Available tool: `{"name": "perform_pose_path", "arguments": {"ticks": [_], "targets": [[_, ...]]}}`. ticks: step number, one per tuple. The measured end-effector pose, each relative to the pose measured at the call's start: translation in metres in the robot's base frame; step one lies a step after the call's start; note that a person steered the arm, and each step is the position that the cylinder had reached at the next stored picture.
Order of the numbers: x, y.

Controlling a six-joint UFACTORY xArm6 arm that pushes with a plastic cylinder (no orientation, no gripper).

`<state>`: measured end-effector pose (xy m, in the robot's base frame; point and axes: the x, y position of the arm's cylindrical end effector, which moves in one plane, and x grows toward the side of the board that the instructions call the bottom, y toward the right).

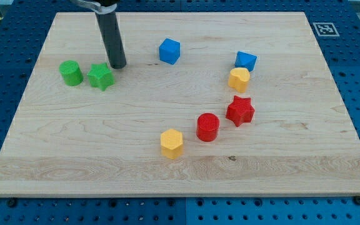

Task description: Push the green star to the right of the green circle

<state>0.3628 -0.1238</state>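
Observation:
The green star lies at the view's upper left of the wooden board. It sits just right of the green circle, with a small gap between them. My tip is at the lower end of the dark rod, just above and to the right of the green star, very close to it.
A blue cube lies at the top middle. A second blue block and a yellow block touch at the right. A red star, a red circle and a yellow hexagon lie lower down.

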Motion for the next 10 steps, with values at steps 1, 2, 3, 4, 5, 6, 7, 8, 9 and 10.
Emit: {"name": "perform_pose_path", "arguments": {"ticks": [1, 2, 3, 4, 5, 6, 7, 8, 9, 10], "targets": [[0.000, 0.019], [0.008, 0.017], [0.012, -0.006], [0.012, -0.024], [0.013, -0.010], [0.018, 0.013], [0.036, 0.022], [0.044, 0.021], [0.044, -0.007], [0.044, -0.011]]}}
